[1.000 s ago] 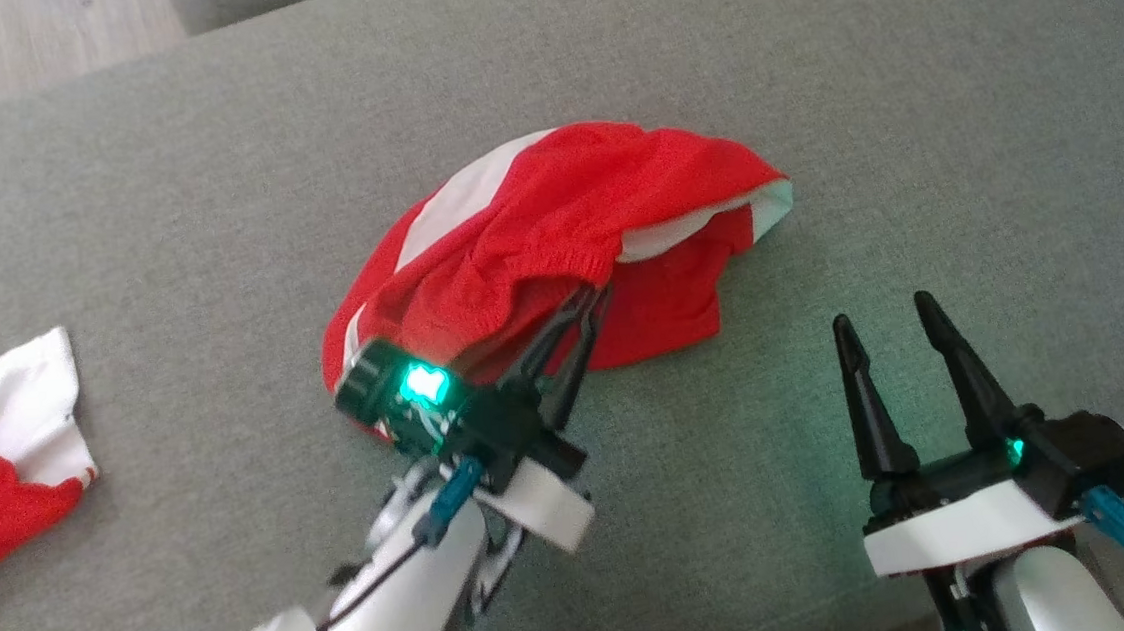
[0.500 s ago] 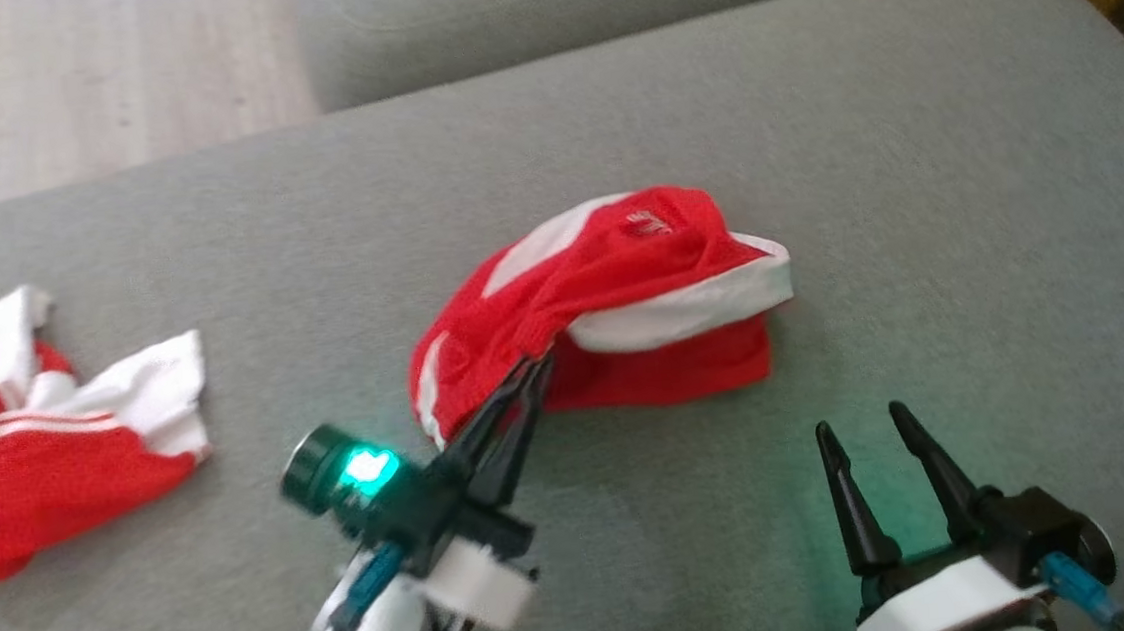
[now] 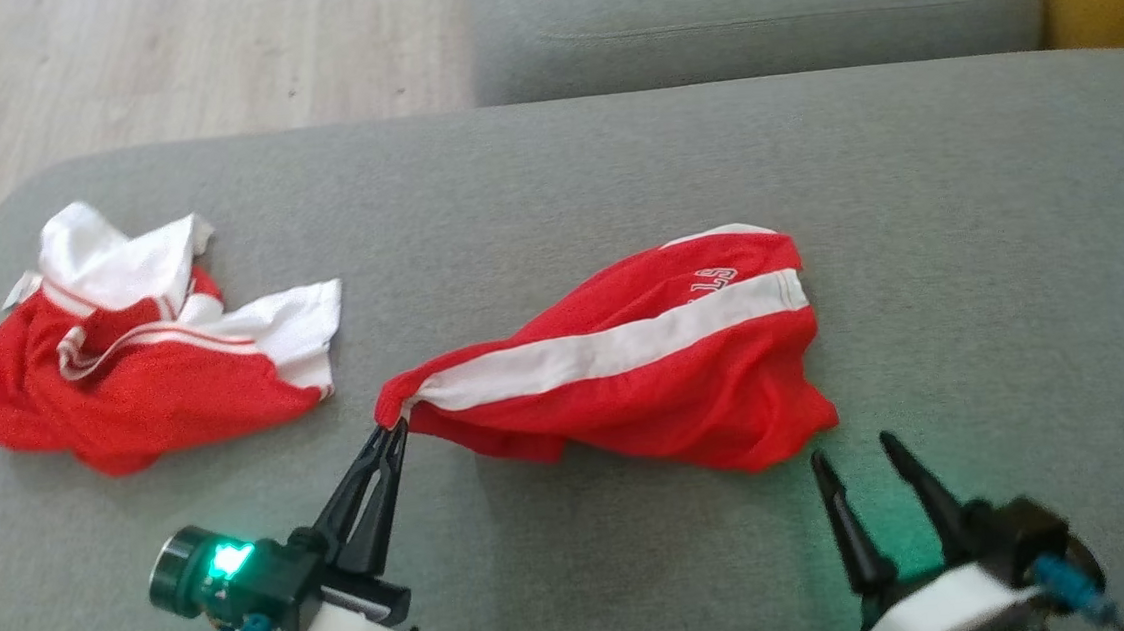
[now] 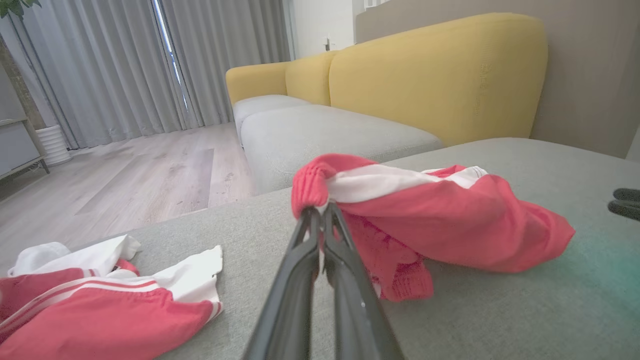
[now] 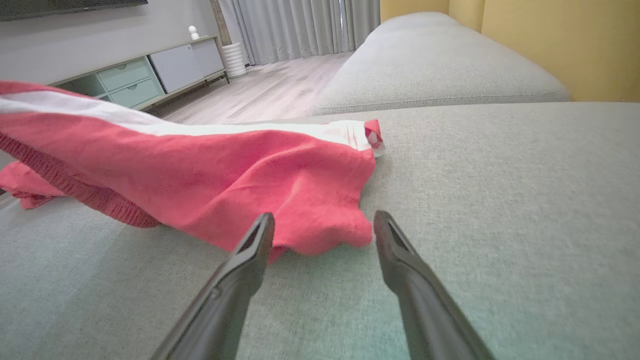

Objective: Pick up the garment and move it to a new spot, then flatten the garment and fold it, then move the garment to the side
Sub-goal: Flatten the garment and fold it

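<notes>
Left gripper (image 3: 393, 431) pinches garment (image 3: 647, 379) by thin corner; right gripper (image 3: 851, 446) wide, empty. Risk: small bite slips under drag, garment drops bunched.

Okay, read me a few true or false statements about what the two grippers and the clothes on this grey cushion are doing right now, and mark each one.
1. The left gripper is shut on one end of the red shorts. True.
2. The right gripper is clamped on the shorts as well. False: its jaws stand open just short of the hem, holding nothing.
3. A second, crumpled red and white garment lies on the grey cushion, on the robot's left. True.
4. The shorts carry a blue stripe. False: it is a white stripe.
</notes>
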### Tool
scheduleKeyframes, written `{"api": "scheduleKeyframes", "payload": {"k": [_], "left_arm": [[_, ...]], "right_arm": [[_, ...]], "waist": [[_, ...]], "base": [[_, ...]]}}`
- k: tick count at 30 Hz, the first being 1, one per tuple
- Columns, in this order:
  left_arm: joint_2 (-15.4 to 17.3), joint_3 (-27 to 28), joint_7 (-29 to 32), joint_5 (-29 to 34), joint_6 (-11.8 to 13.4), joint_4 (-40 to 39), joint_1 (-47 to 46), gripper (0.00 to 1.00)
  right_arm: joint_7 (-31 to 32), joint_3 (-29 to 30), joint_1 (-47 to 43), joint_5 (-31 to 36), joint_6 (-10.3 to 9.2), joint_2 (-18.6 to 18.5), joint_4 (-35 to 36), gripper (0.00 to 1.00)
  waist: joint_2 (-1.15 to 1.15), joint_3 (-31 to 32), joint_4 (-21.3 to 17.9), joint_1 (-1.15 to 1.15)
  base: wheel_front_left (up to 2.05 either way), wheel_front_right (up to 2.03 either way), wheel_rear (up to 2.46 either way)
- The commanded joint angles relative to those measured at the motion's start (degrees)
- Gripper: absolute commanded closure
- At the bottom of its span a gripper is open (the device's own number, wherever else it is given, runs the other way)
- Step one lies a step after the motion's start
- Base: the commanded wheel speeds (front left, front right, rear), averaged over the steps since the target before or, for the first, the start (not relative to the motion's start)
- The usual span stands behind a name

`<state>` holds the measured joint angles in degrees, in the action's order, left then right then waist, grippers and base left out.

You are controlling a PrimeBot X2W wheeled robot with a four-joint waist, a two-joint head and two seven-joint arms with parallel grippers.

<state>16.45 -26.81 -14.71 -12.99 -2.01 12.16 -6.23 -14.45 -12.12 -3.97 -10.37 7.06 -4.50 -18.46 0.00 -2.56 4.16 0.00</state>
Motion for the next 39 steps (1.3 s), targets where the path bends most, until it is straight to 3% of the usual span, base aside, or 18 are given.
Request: {"api": "scheduleKeyframes", "payload": {"k": [1,7,12,17,21,22,23,24,25,34,39], "left_arm": [[1.3,2.7,-0.3,0.3,0.1,-1.9,-2.5,1.0],[1.8,3.6,-0.3,0.3,-0.3,-1.2,-3.6,1.0],[1.9,3.8,-0.3,1.0,-0.4,0.2,-4.8,1.0],[1.1,3.3,-0.3,2.1,-0.5,0.8,-6.1,1.0],[0.2,2.7,-0.3,2.8,-0.9,1.3,-7.1,1.0],[0.0,2.6,-0.3,2.9,-1.0,1.5,-7.3,1.0],[-0.1,2.6,-0.3,3.0,-1.0,1.6,-7.5,1.0],[-0.2,2.7,-0.3,3.1,-1.0,1.7,-7.6,1.0],[-0.3,2.7,-0.3,3.1,-1.1,1.8,-7.7,1.0],[0.3,4.2,-0.3,3.5,-1.4,0.4,-7.2,1.0],[1.9,4.0,-0.3,3.5,-2.9,-2.6,-9.7,1.0]], "right_arm": [[-0.5,-1.6,4.8,-1.9,0.43,-1.9,0.7,0.0],[0.0,-6.2,13.8,-11.2,0.43,-6.5,-5.8,0.0],[6.4,-14.6,25.3,-21.7,0.43,-11.7,-11.5,0.0],[12.6,-21.0,32.8,-31.1,0.43,-14.2,-15.8,0.0],[15.0,-25.4,35.7,-34.9,0.43,-15.7,-18.7,0.01],[15.0,-26.4,36.1,-35.7,0.43,-15.8,-19.0,0.12],[14.9,-27.1,36.4,-36.6,0.43,-16.0,-19.1,0.38],[14.6,-27.9,36.6,-37.4,0.43,-16.2,-19.2,0.81],[14.2,-28.7,36.8,-38.1,0.43,-16.5,-19.2,1.0],[5.3,-31.6,38.1,-40.9,0.43,-19.4,-18.5,1.0],[1.4,-30.1,39.4,-41.6,0.43,-23.2,-14.1,1.0]], "waist": [[0.0,-1.2,1.7,0.0],[0.0,-3.6,3.2,0.0],[0.0,-5.9,3.8,0.0],[0.0,-7.6,4.7,0.0],[0.0,-8.1,5.5,0.0],[0.0,-8.1,5.6,0.0],[0.0,-8.1,5.7,0.0],[0.0,-8.1,5.8,0.0],[0.0,-8.1,5.8,0.0],[0.0,-5.9,3.3,0.0],[0.0,-4.3,0.2,0.0]], "base": [[0.0,0.0,0.0],[0.0,0.0,0.0],[0.0,0.0,0.0],[0.0,0.0,0.0],[0.0,0.0,0.0],[0.0,0.0,0.0],[0.0,0.0,0.0],[0.0,0.0,0.0],[0.0,0.0,0.0],[0.0,0.0,0.0],[0.0,0.0,0.0]]}}
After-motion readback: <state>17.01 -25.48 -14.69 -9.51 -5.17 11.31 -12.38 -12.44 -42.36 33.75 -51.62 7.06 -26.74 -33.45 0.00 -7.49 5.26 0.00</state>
